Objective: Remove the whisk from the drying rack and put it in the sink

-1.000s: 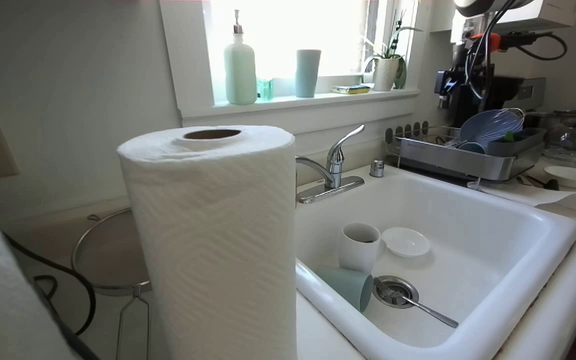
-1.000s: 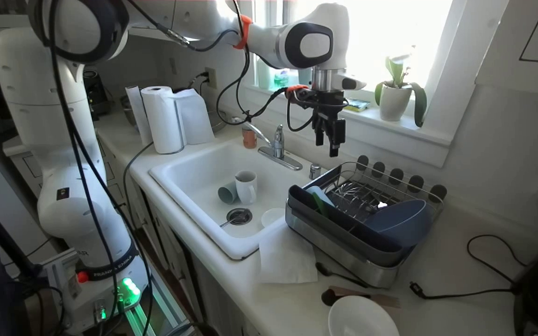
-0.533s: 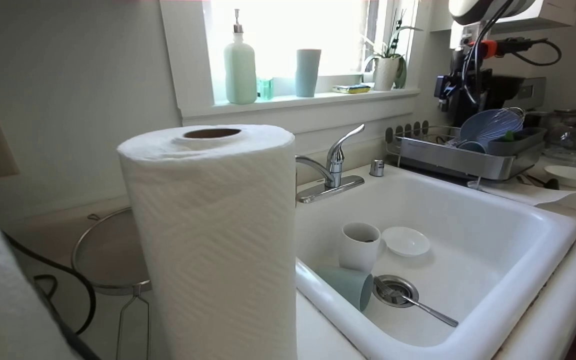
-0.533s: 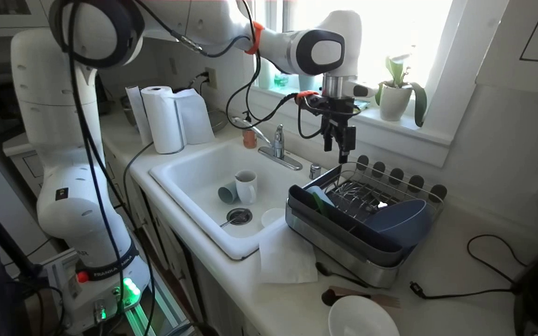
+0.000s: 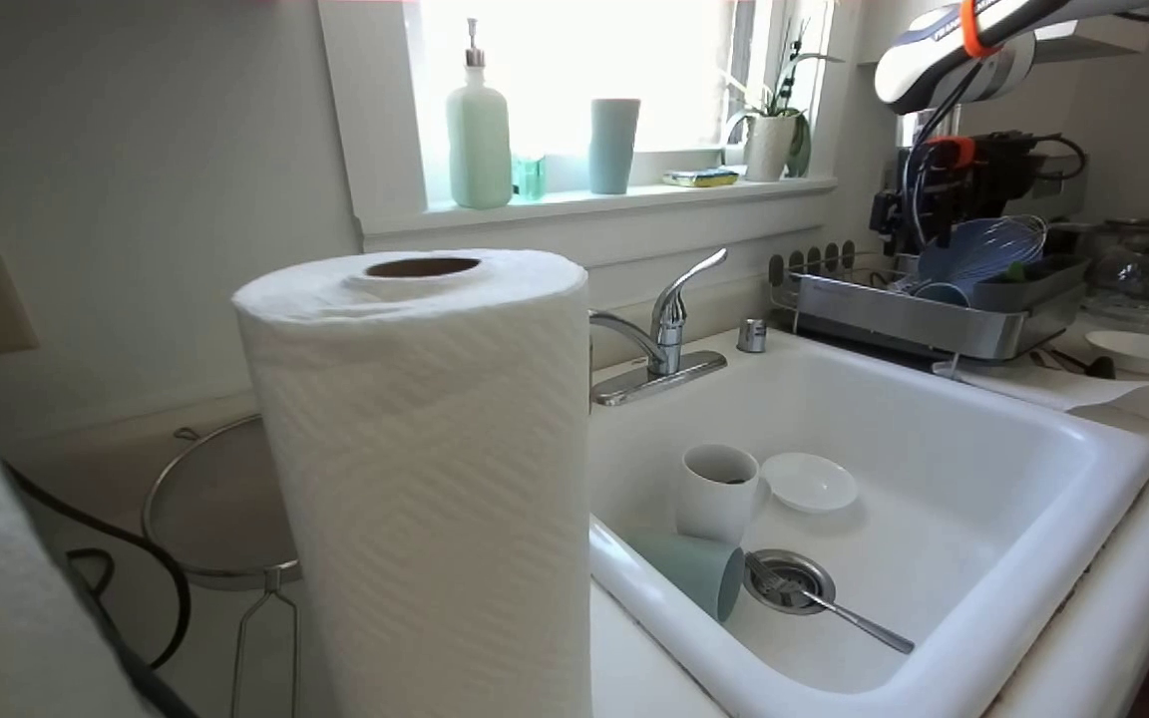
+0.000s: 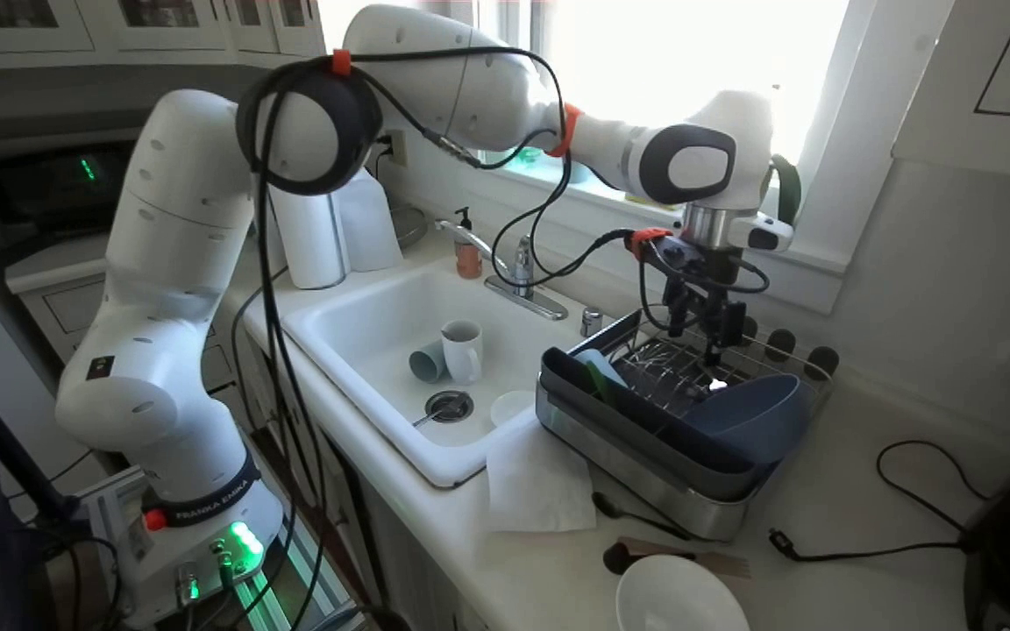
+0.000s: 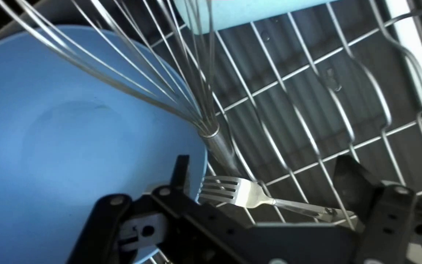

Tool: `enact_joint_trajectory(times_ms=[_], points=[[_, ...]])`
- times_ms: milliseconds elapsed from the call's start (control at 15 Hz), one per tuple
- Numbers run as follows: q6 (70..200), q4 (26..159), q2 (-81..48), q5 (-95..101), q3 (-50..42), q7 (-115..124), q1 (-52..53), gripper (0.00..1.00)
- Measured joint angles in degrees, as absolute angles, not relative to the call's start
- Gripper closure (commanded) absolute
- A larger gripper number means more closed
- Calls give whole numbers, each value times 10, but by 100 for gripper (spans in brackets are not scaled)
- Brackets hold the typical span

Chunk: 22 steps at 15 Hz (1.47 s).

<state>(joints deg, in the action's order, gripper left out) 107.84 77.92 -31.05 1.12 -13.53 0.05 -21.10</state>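
Observation:
The whisk (image 7: 211, 135) lies in the drying rack (image 7: 299, 110). In the wrist view its wire loops spread over the blue bowl towards the upper left, and its metal handle runs down towards the jaws. In an exterior view its wires (image 5: 1028, 234) stick up above the rack (image 5: 904, 309). My gripper (image 7: 264, 165) is open and empty. Its fingers stand apart, over the bowl's edge and the rack wires, with the handle's lower end between them. In an exterior view the gripper (image 6: 696, 337) hangs low over the rack (image 6: 645, 473). The white sink (image 6: 435, 460) is beside the rack.
A fork (image 7: 247, 194) lies below the jaws. The blue bowl (image 7: 86, 154) is close by one finger. A pale blue item (image 7: 247, 13) is at the top. The sink holds a white mug (image 6: 463, 350), a green cup (image 6: 428, 361) and a small plate (image 5: 810, 483).
In an exterior view my arm has reached out and down. The gripper has gone from above the rack's far corner by the faucet to low over the rack's wires. The dishes have not moved.

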Motion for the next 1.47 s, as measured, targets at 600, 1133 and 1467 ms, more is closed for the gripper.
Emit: enact_joint_trajectory(times_ms=[600,1133,1467], points=[[965,645,-415,10,-133,-2,-234,7],[906,569,-466,10,-132,-9,-244,27],[878,534,-491,10,-132,-15,-250,32]])
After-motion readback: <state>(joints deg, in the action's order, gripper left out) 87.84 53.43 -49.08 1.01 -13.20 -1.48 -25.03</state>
